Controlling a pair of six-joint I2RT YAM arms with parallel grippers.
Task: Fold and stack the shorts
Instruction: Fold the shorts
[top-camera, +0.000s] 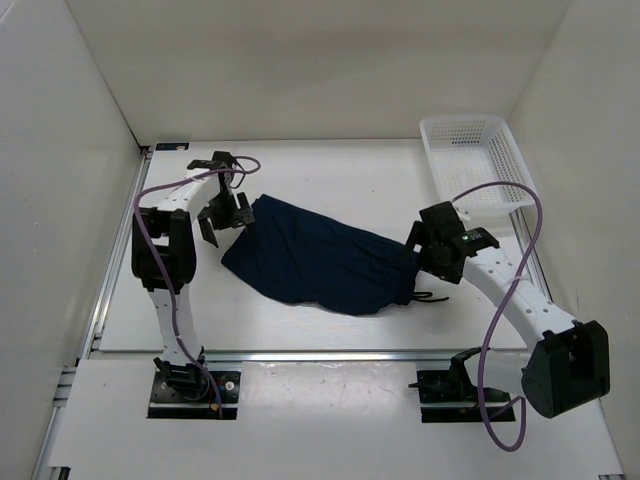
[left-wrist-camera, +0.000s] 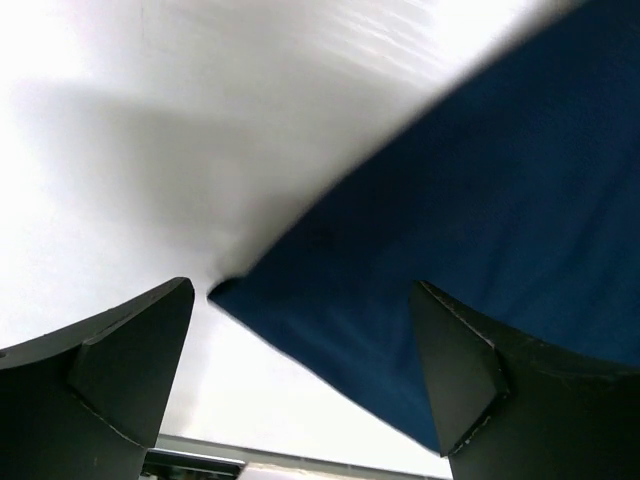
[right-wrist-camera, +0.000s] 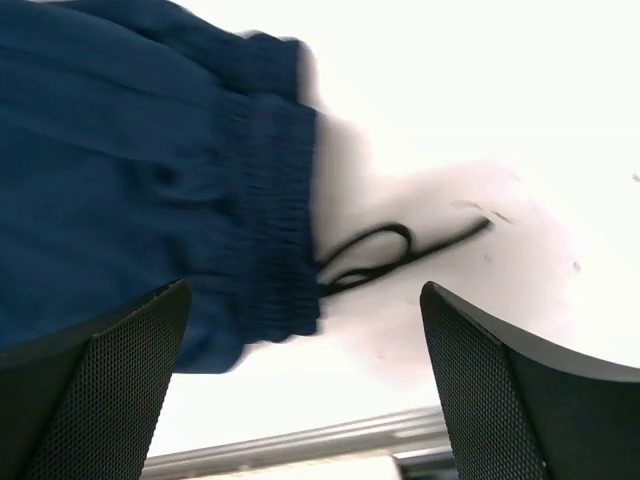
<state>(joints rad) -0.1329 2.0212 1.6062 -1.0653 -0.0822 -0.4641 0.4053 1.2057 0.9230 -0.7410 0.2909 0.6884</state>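
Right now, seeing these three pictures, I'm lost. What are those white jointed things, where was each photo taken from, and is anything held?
These are two white robot arms bolted to a white table. The big picture looks down from above; the other two come from cameras on each wrist, so the dark wedges are that arm's own fingers. On the table lies a pair of dark navy-blue cloth shorts, its thin black drawstring trailing out. A white plastic mesh basket sits in the far right corner. The left gripper and right gripper stand open at either end of the shorts, holding nothing.
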